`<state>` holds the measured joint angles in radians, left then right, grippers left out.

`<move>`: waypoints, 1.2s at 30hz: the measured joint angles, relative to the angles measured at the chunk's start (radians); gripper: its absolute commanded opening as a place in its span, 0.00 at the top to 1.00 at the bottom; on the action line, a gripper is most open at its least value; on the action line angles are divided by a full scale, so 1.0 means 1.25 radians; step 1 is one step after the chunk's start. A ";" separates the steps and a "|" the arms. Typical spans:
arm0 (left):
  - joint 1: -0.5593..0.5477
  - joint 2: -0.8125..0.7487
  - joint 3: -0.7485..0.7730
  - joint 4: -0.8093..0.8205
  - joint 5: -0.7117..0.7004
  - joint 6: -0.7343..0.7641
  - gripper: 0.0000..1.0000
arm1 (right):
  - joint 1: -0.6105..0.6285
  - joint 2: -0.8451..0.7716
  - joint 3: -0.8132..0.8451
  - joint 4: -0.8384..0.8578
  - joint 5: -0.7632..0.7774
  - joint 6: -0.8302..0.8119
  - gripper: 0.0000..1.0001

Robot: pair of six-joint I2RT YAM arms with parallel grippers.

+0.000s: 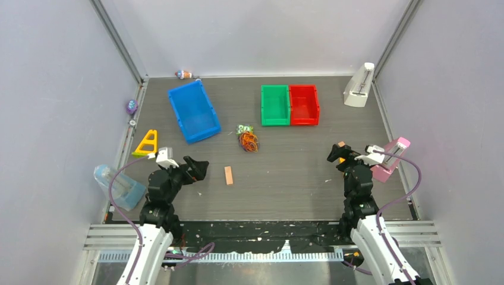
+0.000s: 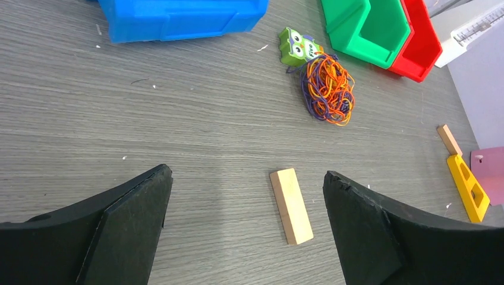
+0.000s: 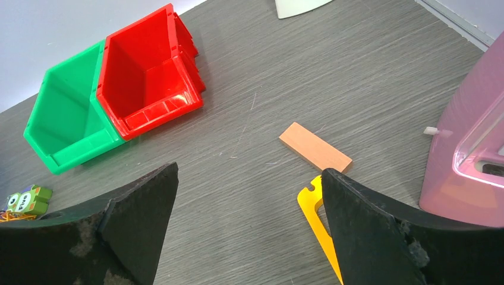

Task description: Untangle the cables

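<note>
The left pincer (image 2: pixel 246 184) hung open, a wooden block (image 2: pixel 291 205) lying below between its fingers. The cables (image 2: pixel 328 89) sat bunched ahead and slightly right, touching a green owl toy (image 2: pixel 300 46). Best to pinch one outer loop, not the whole wad. The right pincer (image 3: pixel 249 184) was open too, with the cables well off to its left.

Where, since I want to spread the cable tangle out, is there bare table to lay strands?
The widest bare stretch lies between the wooden block and the right gripper, in front of the green bin and red bin. A narrower gap sits between the blue bin and green bin. Crowded: around the cables and owl toy.
</note>
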<state>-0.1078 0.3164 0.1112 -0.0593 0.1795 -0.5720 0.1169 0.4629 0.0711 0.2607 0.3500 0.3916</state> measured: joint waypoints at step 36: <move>-0.413 0.654 0.445 -0.092 -0.278 -0.037 0.18 | 0.000 0.049 0.020 0.006 -0.031 -0.015 0.05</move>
<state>-0.6235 1.1343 0.6674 -0.1745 -0.1680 -0.6178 0.1169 0.5243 0.0956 0.2687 0.3119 0.3729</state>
